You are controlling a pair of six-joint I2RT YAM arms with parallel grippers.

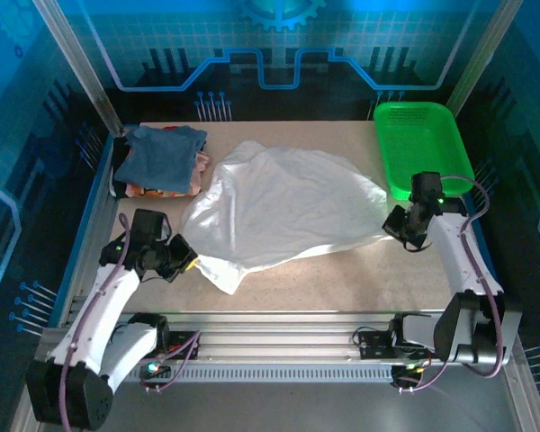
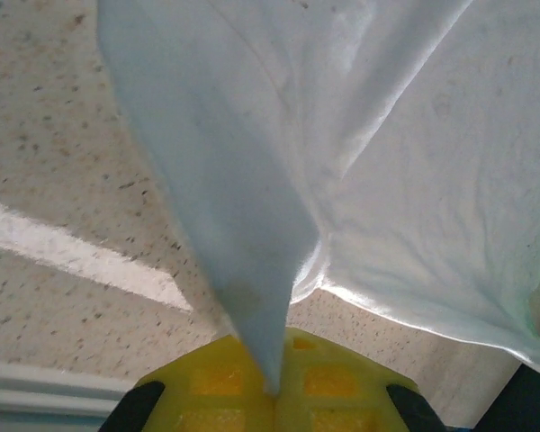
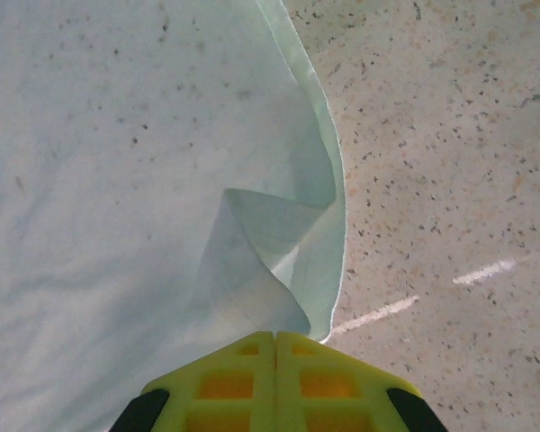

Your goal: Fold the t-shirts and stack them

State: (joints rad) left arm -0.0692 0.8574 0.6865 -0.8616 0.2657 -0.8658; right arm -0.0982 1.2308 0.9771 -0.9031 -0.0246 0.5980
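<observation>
Left of the white shirt, at the far corner: a folded pile. The blue shirt is on top, a strip of pink shirt peeks out on the side facing the white shirt, and the orange shirt shows at the pile's near edge. The pile sits close to the white shirt, and I can't tell whether they touch.
Left gripper: right at the white shirt's near left corner. The wrist view shows the left gripper with its yellow pads pressed together. A narrow tongue of the white shirt runs straight down into the seam between them, so it's pinching cloth.
White shirt: unfolded and rumpled, spread over the middle of the table. It's held at both ends between the two grippers, and a small flap lies doubled over at its near left corner.
Right gripper: at the white shirt's right tip. From the wrist, the right gripper has its pads squeezed tight. A curled corner of the white shirt meets the very tip, nipped at the hem.
Basket: green, beyond the white shirt's right edge and just behind the right gripper. Its near left corner sits just beside the cloth.
</observation>
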